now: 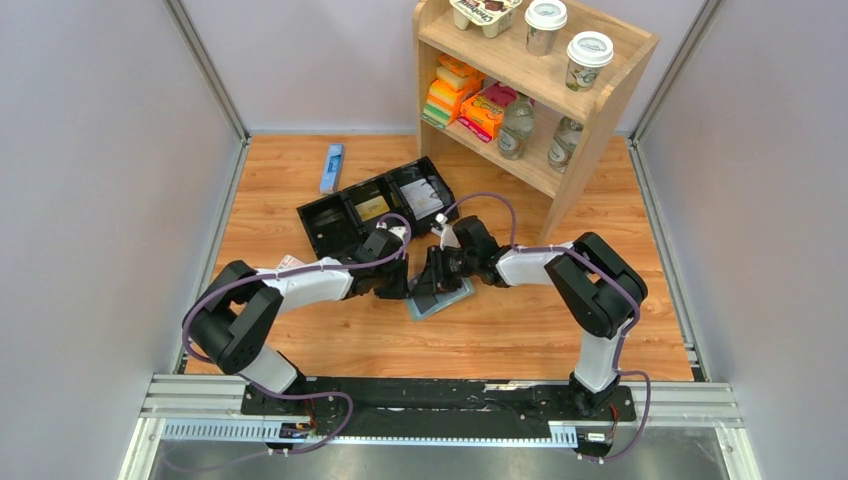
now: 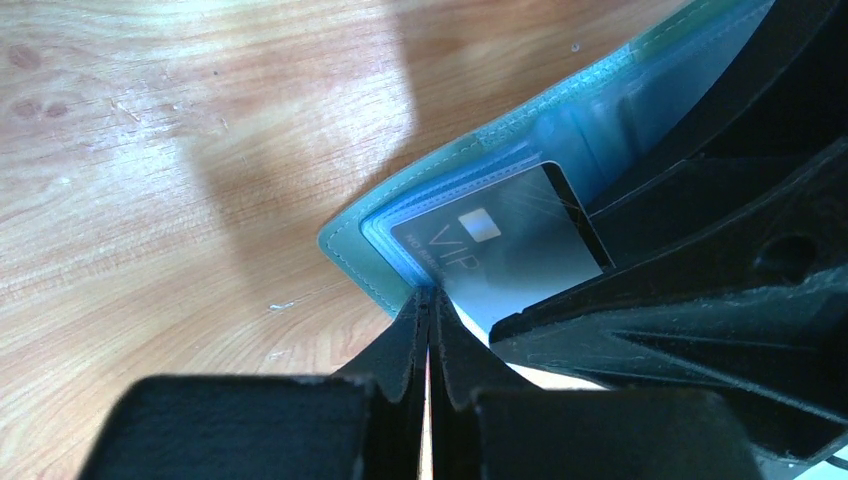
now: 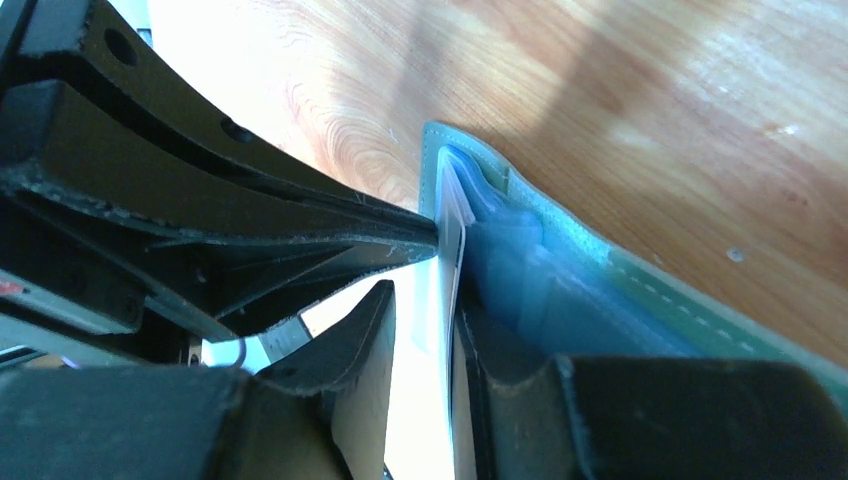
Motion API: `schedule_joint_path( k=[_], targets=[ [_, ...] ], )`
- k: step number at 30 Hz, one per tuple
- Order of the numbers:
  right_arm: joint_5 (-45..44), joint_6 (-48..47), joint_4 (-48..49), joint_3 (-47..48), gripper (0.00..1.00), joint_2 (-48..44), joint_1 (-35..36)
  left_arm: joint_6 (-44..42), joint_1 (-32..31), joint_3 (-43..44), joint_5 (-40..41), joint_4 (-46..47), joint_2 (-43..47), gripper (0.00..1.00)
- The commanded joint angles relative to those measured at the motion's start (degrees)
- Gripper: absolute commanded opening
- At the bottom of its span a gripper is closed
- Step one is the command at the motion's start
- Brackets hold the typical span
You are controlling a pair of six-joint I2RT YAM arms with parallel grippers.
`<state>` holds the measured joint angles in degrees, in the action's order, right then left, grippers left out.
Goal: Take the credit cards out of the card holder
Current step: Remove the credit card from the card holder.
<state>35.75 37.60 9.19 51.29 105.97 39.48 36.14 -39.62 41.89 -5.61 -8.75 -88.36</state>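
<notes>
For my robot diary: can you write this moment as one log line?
left claw shut at card holder corner | right claw open astride VIP card | card not yet out

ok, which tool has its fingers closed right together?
The left tool: its fingers meet at the card holder's rim. The right tool's fingers stand apart, a white card edge between them.

Smooth wood-grain table [image 2: 150, 150] with a light sheen. The card holder [image 2: 345, 245] is matt grey-green and stitched, with translucent blue plastic pockets. The card [image 2: 500, 250] is dark and glossy.

teal card holder [image 2: 352, 250], pale blue pockets [image 3: 520, 270]
</notes>
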Motion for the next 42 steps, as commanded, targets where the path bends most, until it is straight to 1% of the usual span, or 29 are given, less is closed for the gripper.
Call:
schedule_joint_path(
  k=[1,4,12,18,21,26,28,34,39,42],
  targets=[
    [5.2,2.8,5.7,-2.3,0.28,-3.0,-2.1,-0.5,-0.5,-0.3,3.3,-6.1,-2.7,0.0],
    [6.5,3.4,7.3,-4.1,0.27,-4.4,-3.6,-0.5,-0.5,-0.4,3.7,-6.5,-3.0,0.0],
    [6.8,2.5,7.6,-7.0,0.24,-6.1,-6.8,-0.6,-0.5,-0.4,3.9,-6.9,-3.7,0.0],
    [7.8,2.8,9.8,-8.8,0.19,-6.2,-8.2,-0.5,-0.5,-0.3,3.8,-6.8,-3.9,0.0],
    [7.9,2.7,9.9,-9.0,0.13,-6.2,-8.4,-0.7,-0.5,-0.3,3.5,-6.7,-3.9,0.0],
    [7.9,2.6,10.0,-9.7,0.1,-6.2,-9.7,-0.7,-0.5,-0.5,3.2,-6.4,-3.7,0.0],
    [8.0,2.6,9.9,-10.1,0.06,-6.1,-10.4,-0.7,-0.5,-0.7,3.2,-6.2,-3.6,0.0],
    [8.5,2.5,10.1,-11.4,0.06,-6.0,-13.0,-0.7,-0.5,-0.9,3.4,-5.9,-3.4,0.0],
    [9.1,2.6,10.5,-11.9,0.07,-5.8,-13.8,-0.7,-0.5,-1.1,3.2,-5.7,-3.1,0.0],
    [10.2,3.8,12.4,-12.0,0.05,-4.9,-13.8,-0.7,-0.5,-1.0,3.1,-5.7,-3.1,0.0]
  ],
)
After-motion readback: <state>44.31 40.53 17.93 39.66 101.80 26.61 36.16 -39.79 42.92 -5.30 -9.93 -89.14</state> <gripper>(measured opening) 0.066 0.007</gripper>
